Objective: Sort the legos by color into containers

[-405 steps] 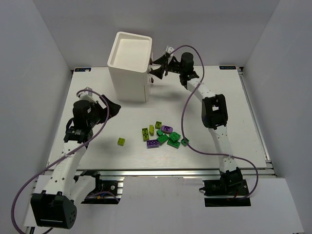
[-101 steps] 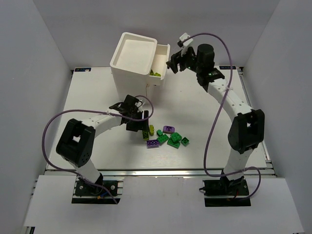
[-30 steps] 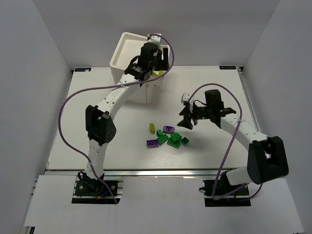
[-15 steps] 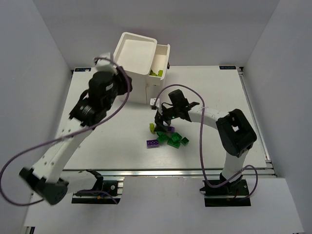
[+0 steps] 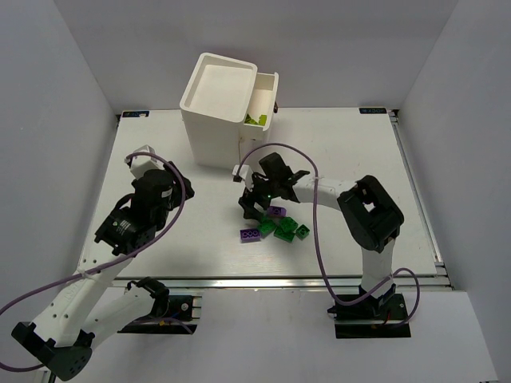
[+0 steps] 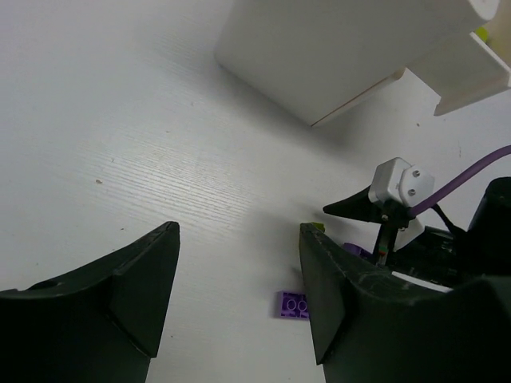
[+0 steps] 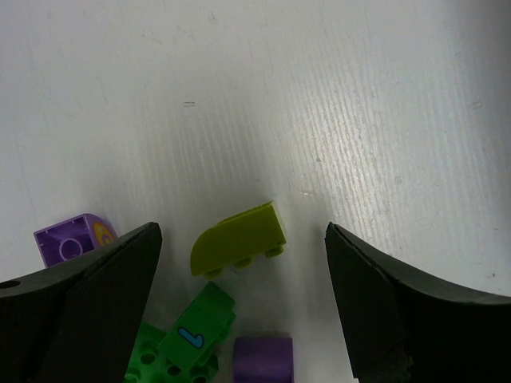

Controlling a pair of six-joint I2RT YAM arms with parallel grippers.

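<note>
Left gripper hovers above the table, jaws apart and empty. The cabinet stands at the rear. One drawer is pulled out, with yellow-green legos inside. Right gripper sits low over the pile, jaws wide, straddling one yellow-green brick without touching it.

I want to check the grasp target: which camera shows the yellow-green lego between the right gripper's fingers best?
The right wrist view: the yellow-green lego lies unobstructed between the open fingers. The top external view largely hides it under the right gripper; the left wrist view shows only a sliver.
</note>
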